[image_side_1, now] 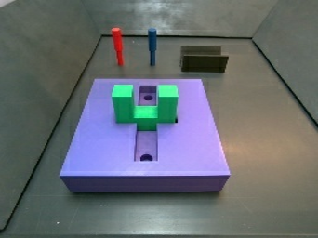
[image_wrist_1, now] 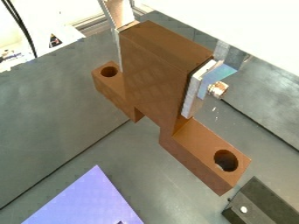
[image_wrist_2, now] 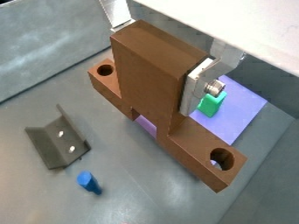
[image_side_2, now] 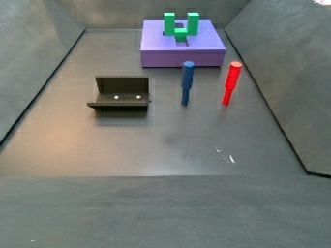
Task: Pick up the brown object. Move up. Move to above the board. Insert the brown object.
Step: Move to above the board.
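My gripper point(image_wrist_1: 160, 63) is shut on the brown object point(image_wrist_1: 149, 83), a wood-coloured upright block on a base strip with a hole near each end. The silver fingers point(image_wrist_1: 201, 84) press its two sides, as both wrist views show point(image_wrist_2: 156, 61). The piece point(image_wrist_2: 146, 87) hangs in the air above the floor. The lavender board point(image_wrist_2: 242, 115) with its green U-shaped block point(image_wrist_2: 208, 106) lies below and to one side; one corner shows in a wrist view point(image_wrist_1: 84, 201). Both side views show the board point(image_side_1: 99, 139) point(image_side_2: 207, 50) and the green block point(image_side_1: 144, 102) point(image_side_2: 181, 26), but neither the gripper nor the piece.
The dark fixture point(image_side_1: 205, 59) point(image_side_2: 120, 94) stands on the floor apart from the board, also in both wrist views point(image_wrist_2: 59, 138) point(image_wrist_1: 264, 206). A red peg point(image_side_1: 118, 45) point(image_side_2: 231, 82) and a blue peg point(image_side_1: 152, 45) point(image_side_2: 188, 81) stand upright beside the fixture. Grey walls surround the floor.
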